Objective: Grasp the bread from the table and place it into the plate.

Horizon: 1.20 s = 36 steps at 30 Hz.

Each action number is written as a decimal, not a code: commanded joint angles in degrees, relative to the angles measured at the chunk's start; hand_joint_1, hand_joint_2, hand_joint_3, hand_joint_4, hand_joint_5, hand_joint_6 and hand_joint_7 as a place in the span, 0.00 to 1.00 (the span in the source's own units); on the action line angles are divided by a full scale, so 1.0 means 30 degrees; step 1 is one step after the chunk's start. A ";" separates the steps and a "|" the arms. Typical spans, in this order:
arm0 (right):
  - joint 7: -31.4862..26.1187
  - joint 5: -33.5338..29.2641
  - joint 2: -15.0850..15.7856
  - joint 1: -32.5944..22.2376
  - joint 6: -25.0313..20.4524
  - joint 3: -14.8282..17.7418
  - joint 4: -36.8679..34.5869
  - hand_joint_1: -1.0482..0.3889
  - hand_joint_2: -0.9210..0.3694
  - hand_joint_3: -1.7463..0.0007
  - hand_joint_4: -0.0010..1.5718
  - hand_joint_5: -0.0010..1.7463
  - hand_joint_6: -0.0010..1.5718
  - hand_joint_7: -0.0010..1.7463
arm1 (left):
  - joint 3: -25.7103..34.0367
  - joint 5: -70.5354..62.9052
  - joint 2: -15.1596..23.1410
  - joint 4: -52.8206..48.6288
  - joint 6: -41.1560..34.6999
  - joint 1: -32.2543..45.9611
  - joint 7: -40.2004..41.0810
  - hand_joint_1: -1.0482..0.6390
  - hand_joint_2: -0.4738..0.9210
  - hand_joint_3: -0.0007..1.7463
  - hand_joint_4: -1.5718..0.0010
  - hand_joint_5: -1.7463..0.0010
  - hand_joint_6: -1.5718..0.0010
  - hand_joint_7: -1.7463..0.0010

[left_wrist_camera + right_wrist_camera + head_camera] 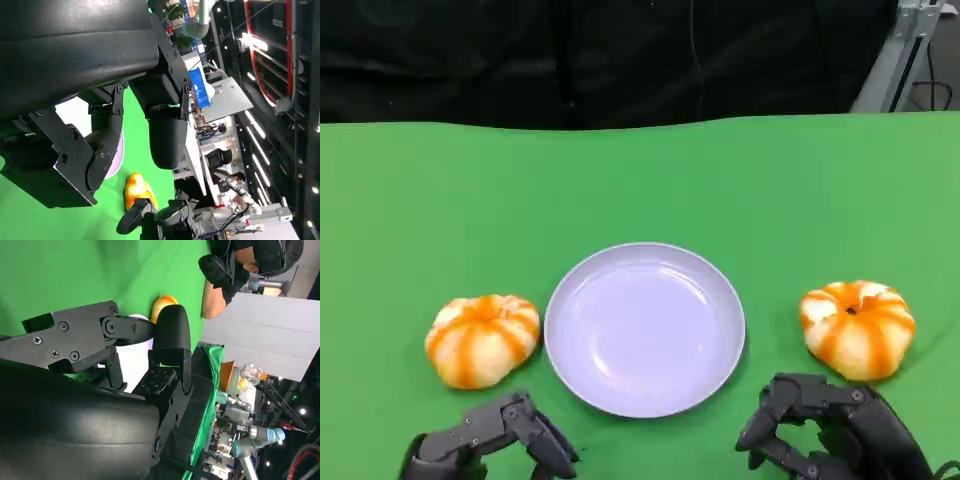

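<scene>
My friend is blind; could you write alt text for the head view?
An empty pale plate sits on a green table between two orange-striped bread rolls, left and right. Two black robot hands, left hand and right hand, hover nearby, holding nothing.

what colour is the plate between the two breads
Pale lavender, plain with no pattern; the plate shows best in the head view.

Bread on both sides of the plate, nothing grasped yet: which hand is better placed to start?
Roughly even. The left hand sits just below the left bread, the right hand just below the right bread. Both hands hold nothing, and both breads lie beside the plate. Each suits its own side.
</scene>
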State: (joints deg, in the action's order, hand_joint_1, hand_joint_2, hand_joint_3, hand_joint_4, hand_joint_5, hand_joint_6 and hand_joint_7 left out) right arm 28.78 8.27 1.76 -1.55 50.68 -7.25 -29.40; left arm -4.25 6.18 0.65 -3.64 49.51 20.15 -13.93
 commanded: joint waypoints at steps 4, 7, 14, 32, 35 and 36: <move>-0.0101 0.0077 0.0118 0.0236 0.0352 0.0174 -0.0156 0.64 0.01 0.79 0.48 0.84 0.54 0.62 | 0.0218 0.0189 0.0396 -0.0128 -0.0097 -0.0125 0.0013 0.78 0.72 0.72 0.51 0.08 0.47 0.21; -0.0102 0.0087 0.0169 0.0511 0.0275 0.0252 -0.0430 0.65 0.01 0.79 0.47 0.84 0.54 0.61 | 0.0453 0.0132 0.0392 -0.0305 -0.0128 -0.0362 0.0185 0.78 0.72 0.72 0.51 0.08 0.47 0.22; -0.0183 0.0009 0.0175 0.0488 0.0213 0.0239 -0.0349 0.65 0.02 0.78 0.47 0.84 0.54 0.61 | 0.1089 -0.0446 0.0213 -0.0616 0.0216 -0.0565 0.0634 0.77 0.71 0.67 0.49 0.23 0.48 0.30; -0.0012 0.0229 0.0099 0.0672 0.0350 0.0246 -0.0664 0.66 0.04 0.75 0.48 0.83 0.55 0.59 | 0.1594 -0.0032 0.0224 -0.0612 0.0197 -0.0851 0.0943 0.61 0.98 0.12 0.58 0.58 0.47 0.85; -0.0087 0.0172 0.0084 0.0730 0.0272 0.0257 -0.0643 0.66 0.04 0.75 0.48 0.84 0.55 0.59 | 0.1825 -0.0094 0.0370 -0.0341 0.0204 -0.0815 0.1032 0.54 1.00 0.09 0.62 0.65 0.53 0.91; -0.0099 0.0177 0.0081 0.0722 0.0215 0.0254 -0.0605 0.66 0.05 0.74 0.48 0.84 0.55 0.60 | 0.1865 -0.0073 0.0395 -0.0294 0.0187 -0.0805 0.1042 0.52 1.00 0.08 0.62 0.70 0.55 0.94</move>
State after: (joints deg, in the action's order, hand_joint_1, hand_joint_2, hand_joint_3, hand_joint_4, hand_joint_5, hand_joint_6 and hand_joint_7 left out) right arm 28.73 8.28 1.73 0.23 50.88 -7.15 -31.18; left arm 0.25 5.22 0.85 -5.05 49.49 17.71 -11.19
